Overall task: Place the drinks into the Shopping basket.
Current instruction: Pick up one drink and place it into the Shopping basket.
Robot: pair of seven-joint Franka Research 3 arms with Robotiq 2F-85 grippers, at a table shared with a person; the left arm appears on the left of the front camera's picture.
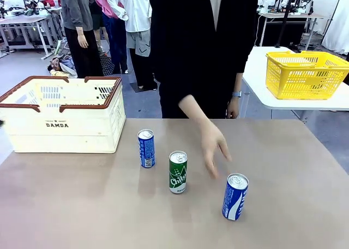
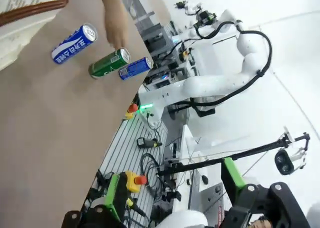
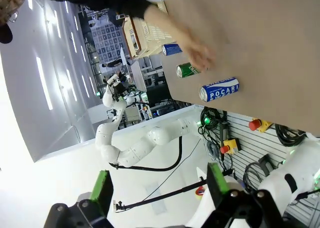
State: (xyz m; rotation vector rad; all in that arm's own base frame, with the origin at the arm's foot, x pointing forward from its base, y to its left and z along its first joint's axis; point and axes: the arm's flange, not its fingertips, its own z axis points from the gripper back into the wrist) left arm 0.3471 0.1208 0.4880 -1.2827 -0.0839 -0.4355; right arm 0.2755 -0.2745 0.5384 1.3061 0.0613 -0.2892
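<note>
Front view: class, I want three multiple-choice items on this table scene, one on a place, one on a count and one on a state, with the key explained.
1. Where does the green can stand?
A. Between the left blue can and the right blue can
B. On top of another can
C. At the far right corner

2. How many cans stand on the table?
A. Two
B. Three
C. Five

3. How do the cans stand?
A. All upright
B. All lying down
C. One tipped over

Key: 1 A, a blue can stands on either side of it; 2 B, one green and two blue; 3 A, every silver top faces up.
</note>
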